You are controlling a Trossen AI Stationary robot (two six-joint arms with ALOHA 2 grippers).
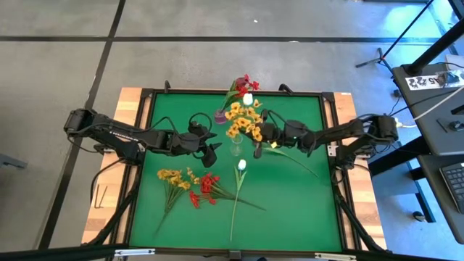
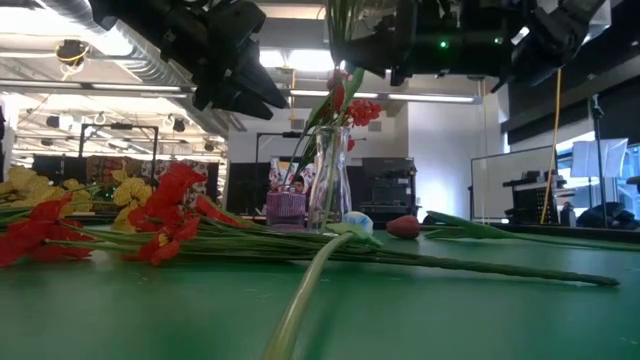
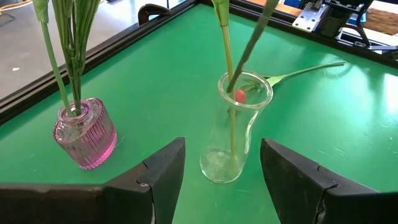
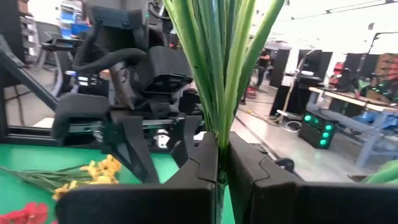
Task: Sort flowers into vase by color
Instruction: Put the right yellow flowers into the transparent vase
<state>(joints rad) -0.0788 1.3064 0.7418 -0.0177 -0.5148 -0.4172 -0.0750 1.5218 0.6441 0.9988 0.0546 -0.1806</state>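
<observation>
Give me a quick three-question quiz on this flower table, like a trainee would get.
1. True or false: the right gripper is shut on a bunch of green stems.
2. Which flower lies on the table as a single bloom? A: white tulip. B: blue iris. C: orange lily.
3. Fill in: the left gripper stands open, facing the ___ glass vase rather than the pink one.

Key: 1 true; 2 A; 3 clear.
</observation>
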